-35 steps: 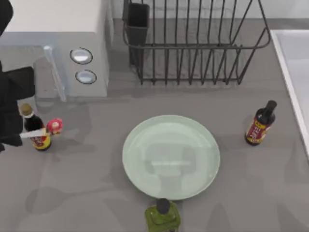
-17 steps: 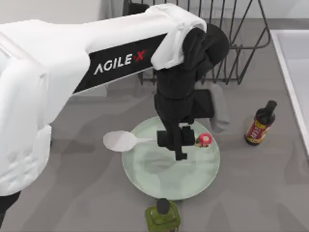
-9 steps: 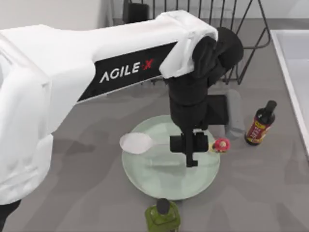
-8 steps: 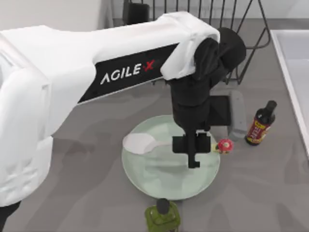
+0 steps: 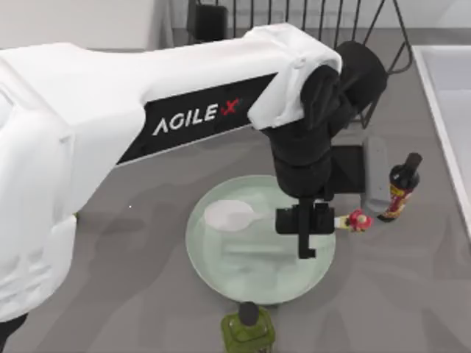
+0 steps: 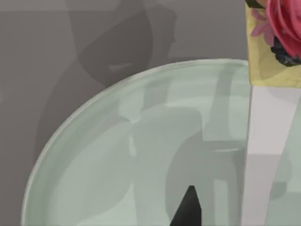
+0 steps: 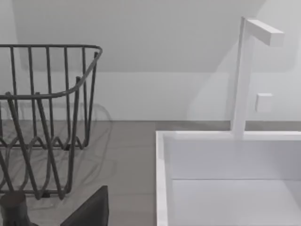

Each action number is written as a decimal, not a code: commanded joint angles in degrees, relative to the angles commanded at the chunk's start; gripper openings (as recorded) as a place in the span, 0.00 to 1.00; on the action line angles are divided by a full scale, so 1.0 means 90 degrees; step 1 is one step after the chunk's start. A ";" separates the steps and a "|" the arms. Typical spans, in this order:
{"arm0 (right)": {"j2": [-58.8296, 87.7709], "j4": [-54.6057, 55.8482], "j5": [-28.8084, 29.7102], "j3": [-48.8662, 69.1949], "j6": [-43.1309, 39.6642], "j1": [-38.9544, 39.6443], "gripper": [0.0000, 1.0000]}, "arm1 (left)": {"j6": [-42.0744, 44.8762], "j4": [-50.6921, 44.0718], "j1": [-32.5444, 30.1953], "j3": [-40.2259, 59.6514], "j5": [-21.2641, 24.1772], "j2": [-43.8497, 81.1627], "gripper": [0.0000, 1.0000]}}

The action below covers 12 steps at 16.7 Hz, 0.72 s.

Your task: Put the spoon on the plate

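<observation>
Spoon (image 5: 243, 216) is held level above the plate (image 5: 221, 272), pinched on its thin handle by the left hand (image 5: 304, 237). Its white oval bowl is over the left part of the plate, and the handle runs to the right, through the closed black fingers. The red-pink ornament (image 5: 359, 220) at the handle's end reaches past the plate's right rim, close to the dark sauce bottle (image 5: 401, 185) with the red label, which stands upright on the worktop (image 5: 132, 294) to the right of the plate.

From the top view, the left arm (image 5: 147, 125) is white with the AgileX lettering on a black band, and it reaches in from the left side across the worktop. Its black wrist stands over the upper right part of the plate.

In the left wrist view, the white handle (image 6: 263, 155) goes across the pale green plate (image 6: 94, 169), with a yellow band and the pink ornament (image 6: 282, 28) at the far end. Whether the spoon touches the plate I cannot tell.

A green bottle (image 5: 249, 332) stands just beside the plate's lower rim. A dark wire rack (image 5: 294, 22) is at the back of the worktop.

The right wrist view shows the wire rack (image 7: 47, 117), a white sink (image 7: 225, 179) and a white faucet (image 7: 244, 75). For the right hand, I cannot tell if it is spread or pressed together.
</observation>
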 joint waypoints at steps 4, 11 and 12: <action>0.0000 0.0000 0.0000 0.0000 0.0000 0.0000 1.00 | -0.0159 0.0022 0.0186 -0.0071 -0.0166 0.0044 0.00; 0.0000 0.0000 0.0000 0.0000 0.0000 0.0000 1.00 | -0.0390 -0.0079 0.0471 -0.0317 -0.0379 0.0421 0.00; 0.0000 0.0000 0.0000 0.0000 0.0000 0.0000 1.00 | -0.0401 -0.0080 0.0485 -0.0380 -0.0380 0.0490 0.00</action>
